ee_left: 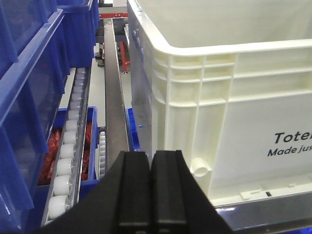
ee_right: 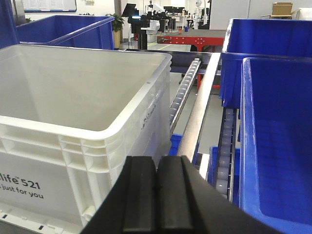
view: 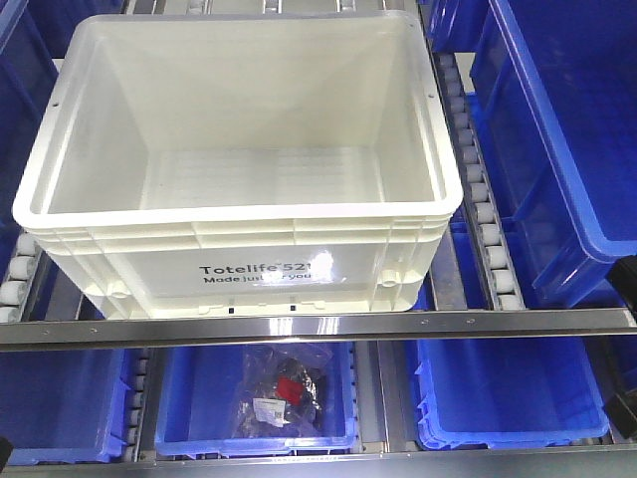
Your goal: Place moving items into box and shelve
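Already on the shelf's rollers, box (view: 239, 169) front against the steel front rail (view: 318, 327); no toys visible inside. Both grippers, left (ee_left: 150, 192) and right (ee_right: 157, 197), jaws pressed together, empty, at front corners. Push evenly, squarely. Blue bins (view: 557, 129) close alongside; clearance tight.

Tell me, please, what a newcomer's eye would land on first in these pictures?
The large white rectangular plastic crate with black "Totelife 521" print dominates the middle of the roller shelf, and its visible interior shows nothing inside. Deep blue plastic bins crowd it on both sides and fill the shelf level below, where one bin holds a clear bag with something red and black in it. In each wrist view, the black left gripper and right gripper are shut at a front corner of the crate.
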`<state>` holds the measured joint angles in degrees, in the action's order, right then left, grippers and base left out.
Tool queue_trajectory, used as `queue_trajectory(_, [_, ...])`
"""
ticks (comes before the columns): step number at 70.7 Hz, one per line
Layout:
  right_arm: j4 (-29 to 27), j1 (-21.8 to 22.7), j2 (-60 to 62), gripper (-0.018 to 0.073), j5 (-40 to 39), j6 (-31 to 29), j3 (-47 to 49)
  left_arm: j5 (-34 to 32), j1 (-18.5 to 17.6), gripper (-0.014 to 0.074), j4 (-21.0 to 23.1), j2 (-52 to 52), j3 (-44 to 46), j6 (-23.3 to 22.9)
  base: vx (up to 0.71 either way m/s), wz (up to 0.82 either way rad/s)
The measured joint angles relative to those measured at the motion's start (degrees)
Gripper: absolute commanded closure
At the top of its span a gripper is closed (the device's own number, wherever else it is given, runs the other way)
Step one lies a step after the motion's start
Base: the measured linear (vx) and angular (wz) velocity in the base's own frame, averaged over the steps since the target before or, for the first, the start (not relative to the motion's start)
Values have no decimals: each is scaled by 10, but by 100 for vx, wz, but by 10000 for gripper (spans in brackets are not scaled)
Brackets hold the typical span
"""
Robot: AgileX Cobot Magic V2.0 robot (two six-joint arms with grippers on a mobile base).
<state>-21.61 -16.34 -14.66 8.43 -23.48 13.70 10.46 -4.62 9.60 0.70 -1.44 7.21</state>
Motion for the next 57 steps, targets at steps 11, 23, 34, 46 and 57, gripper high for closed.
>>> queue_trajectory(11, [0,0,0,575,0,0,0,1,0,624,0,0,0,0,0,0])
queue_trajectory(23, [0,0,0,575,0,0,0,1,0,624,0,0,0,0,0,0])
queue_trajectory(34, [3,0,0,575,0,0,0,1,0,622,0,0,0,0,0,0])
queue_trajectory(46, [133,0,2,575,8,93,-11,1,0,622,0,0,0,0,0,0])
queue_trajectory(57, [210,0,57,575,-17,219,-106,1,0,622,0,0,0,0,0,0])
